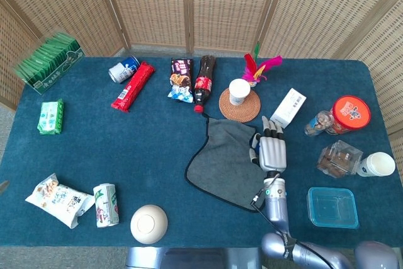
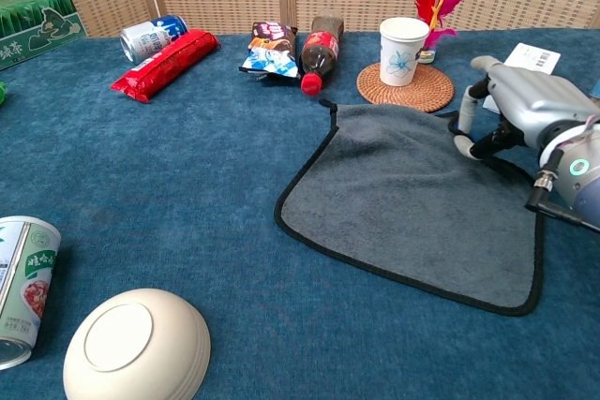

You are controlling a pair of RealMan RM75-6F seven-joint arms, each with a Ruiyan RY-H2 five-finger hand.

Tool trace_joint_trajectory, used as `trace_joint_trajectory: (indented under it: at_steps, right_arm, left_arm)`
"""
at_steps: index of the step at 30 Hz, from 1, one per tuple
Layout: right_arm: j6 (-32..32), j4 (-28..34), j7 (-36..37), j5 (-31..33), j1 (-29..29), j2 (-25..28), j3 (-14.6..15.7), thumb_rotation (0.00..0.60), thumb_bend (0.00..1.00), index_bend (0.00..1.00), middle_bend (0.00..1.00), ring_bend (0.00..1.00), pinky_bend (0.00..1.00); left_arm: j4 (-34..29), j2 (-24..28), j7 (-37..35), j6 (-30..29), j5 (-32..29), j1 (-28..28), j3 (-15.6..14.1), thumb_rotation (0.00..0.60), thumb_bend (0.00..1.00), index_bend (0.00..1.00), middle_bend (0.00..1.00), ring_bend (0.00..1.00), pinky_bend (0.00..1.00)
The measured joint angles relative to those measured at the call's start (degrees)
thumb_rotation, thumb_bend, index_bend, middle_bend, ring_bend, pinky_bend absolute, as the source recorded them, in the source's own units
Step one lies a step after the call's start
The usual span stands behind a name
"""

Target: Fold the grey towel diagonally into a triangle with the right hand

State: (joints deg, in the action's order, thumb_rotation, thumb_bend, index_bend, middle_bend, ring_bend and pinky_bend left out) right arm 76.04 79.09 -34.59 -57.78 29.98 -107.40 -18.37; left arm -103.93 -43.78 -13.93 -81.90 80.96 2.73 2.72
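One grey towel (image 1: 228,160) lies flat a little right of the middle of the head view, its black-edged corners roughly at the upper left, upper right, lower left and lower right. My right hand (image 1: 271,151) sits over its upper right corner, fingers (image 2: 466,110) curled down onto the cloth there; in the chest view the edge under them looks slightly lifted, but I cannot tell whether I have it pinched or am only pressing on it. My left hand shows in neither view.

I judge the towel to be light, soft and limp, so it will drape and drag instead of holding a shape. The corner under my fingers is the place to take hold, right at the black hem, and it should go across to the far left corner. The table cover (image 1: 126,149) looks fuzzy, so the cloth may cling and bunch.
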Motion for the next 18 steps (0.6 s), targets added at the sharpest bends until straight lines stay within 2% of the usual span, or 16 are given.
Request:
trace_joint_trajectory:
  at_steps: [9, 18]
  right_arm:
    - [0.1, 7.2, -0.9, -2.4, 0.8, 1.8, 1.1, 0.6, 0.56, 0.63, 0.0, 0.0, 0.0]
    - [-1.6, 8.9, -2.0, -2.9, 1.7, 2.1, 2.9, 0.6, 0.55, 0.63, 0.0, 0.0, 0.0]
  left_arm:
    - [0.0, 0.0, 0.0, 0.0, -0.1, 0.0, 0.0, 0.6, 0.28, 0.1, 0.0, 0.0, 0.01]
    - [0.2, 0.1, -0.4, 0.3, -0.1, 0.1, 0.0, 0.6, 0.28, 0.1, 0.0, 0.0, 0.01]
